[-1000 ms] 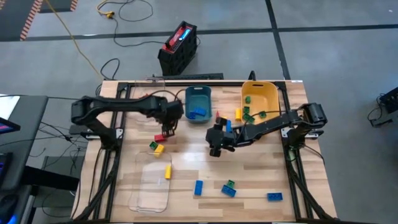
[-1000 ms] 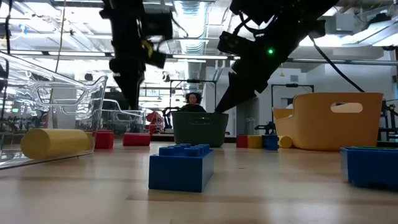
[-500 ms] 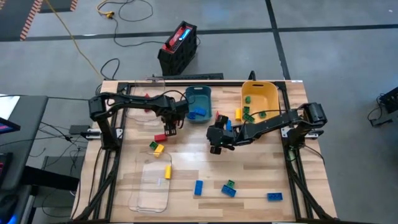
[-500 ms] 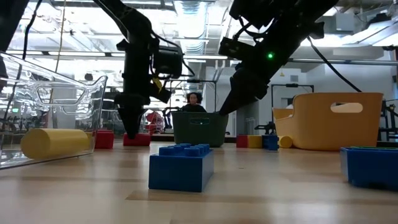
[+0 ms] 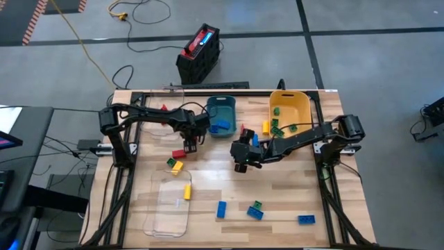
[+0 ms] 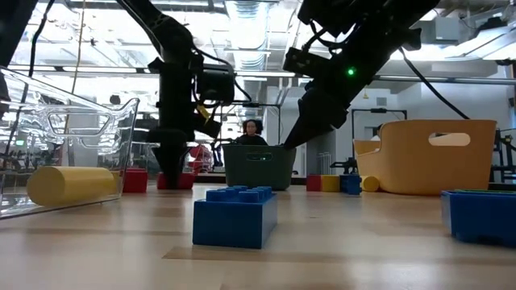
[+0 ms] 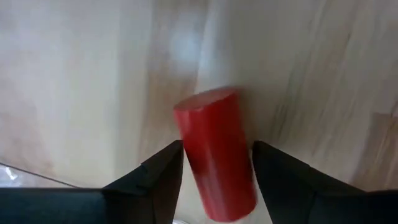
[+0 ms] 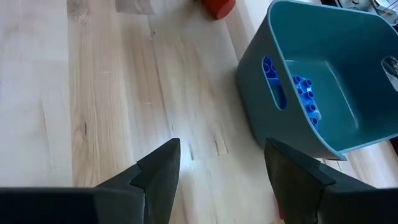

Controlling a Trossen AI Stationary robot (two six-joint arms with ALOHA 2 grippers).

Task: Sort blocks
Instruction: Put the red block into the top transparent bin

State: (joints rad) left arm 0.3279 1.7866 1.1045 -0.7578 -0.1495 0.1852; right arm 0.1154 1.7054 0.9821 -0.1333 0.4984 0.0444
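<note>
One camera looks straight down on the whole worktop [image 5: 277,187]; another sits at worktop level, facing the room. Each wrist camera looks close past its own pincer — left at a red block [image 7: 217,155], right at the teal bin [image 8: 323,74], also seen from overhead.

Two dark robot arms work over one wooden table [image 5: 277,187] strewn with toy blocks. Two bins stand at the far edge: one teal bin [image 5: 221,108] and one yellow bin [image 5: 295,104]. Two clear trays are in view, one [image 5: 168,208] at the near left and one [image 5: 164,126] at the far left. On the open tabletop, three blue blocks [image 5: 221,209] lie along the near side, and two yellow blocks [image 5: 186,192] show at the left. One red cylinder [image 7: 217,158] sits between one gripper's fingers.
</note>
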